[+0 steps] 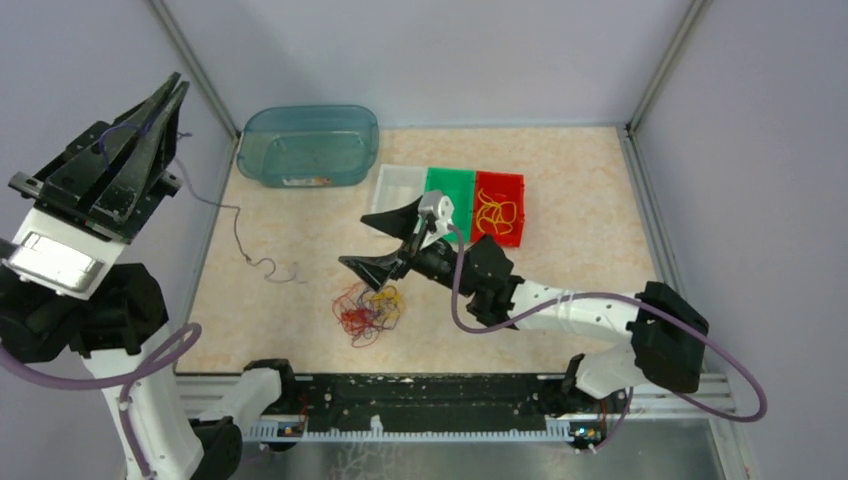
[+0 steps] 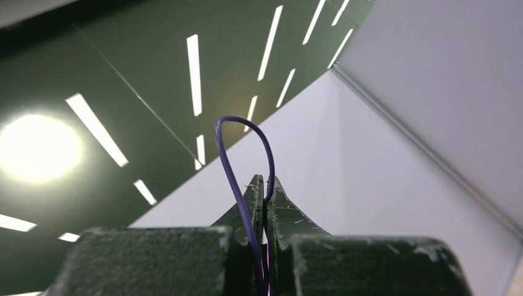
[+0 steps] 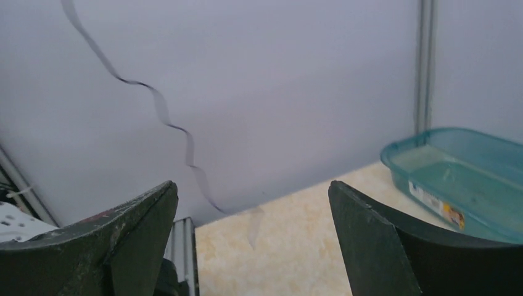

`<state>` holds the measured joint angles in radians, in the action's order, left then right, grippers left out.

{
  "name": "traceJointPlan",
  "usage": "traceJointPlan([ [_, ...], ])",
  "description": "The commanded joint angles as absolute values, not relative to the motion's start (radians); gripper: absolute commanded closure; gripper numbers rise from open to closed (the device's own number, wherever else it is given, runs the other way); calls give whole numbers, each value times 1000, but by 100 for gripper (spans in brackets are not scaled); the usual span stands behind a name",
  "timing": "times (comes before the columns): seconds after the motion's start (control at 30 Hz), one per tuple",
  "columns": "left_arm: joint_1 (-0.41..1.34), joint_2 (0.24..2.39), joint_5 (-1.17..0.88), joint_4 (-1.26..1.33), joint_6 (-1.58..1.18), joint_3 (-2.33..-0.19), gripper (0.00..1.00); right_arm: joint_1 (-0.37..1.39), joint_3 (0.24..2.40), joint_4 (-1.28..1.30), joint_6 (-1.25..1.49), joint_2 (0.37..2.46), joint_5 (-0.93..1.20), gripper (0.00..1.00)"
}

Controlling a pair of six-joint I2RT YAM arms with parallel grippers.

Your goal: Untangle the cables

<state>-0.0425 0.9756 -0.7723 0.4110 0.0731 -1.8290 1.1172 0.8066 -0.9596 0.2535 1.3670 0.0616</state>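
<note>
A tangle of thin red and yellow cables (image 1: 368,310) lies on the table near the front middle. My left gripper (image 1: 180,85) is raised high at the far left and is shut on one thin dark purple cable (image 1: 205,200). That cable hangs in the air, its curly end swinging left of the tangle. In the left wrist view it loops above the closed tips (image 2: 266,180) as a purple wire (image 2: 229,161). My right gripper (image 1: 355,242) is open and empty, high above the table. In the right wrist view (image 3: 251,185) the hanging cable (image 3: 161,108) shows against the wall.
A teal plastic tub (image 1: 310,145) stands at the back left. White (image 1: 398,186), green (image 1: 450,190) and red (image 1: 498,190) bins stand in a row at the back middle. The red bin holds yellow cables (image 1: 497,215). Enclosure walls rise on the left, back and right.
</note>
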Motion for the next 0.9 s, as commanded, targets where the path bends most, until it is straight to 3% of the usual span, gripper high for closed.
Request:
traceJointPlan([
  [0.0, -54, 953, -840, 367, -97, -1808, 100, 1127, 931, -899, 224, 1329, 239, 7],
  [0.23, -66, 936, -867, 354, -221, -1766, 100, 1127, 1083, -872, 295, 1400, 407, 11],
  [0.67, -88, 922, -897, 392, -298, -1749, 100, 1134, 1289, -733, 214, 1551, 427, 23],
  [0.87, -95, 911, -901, 400, -289, -1732, 100, 1141, 1300, -772, 262, 1574, 570, 22],
])
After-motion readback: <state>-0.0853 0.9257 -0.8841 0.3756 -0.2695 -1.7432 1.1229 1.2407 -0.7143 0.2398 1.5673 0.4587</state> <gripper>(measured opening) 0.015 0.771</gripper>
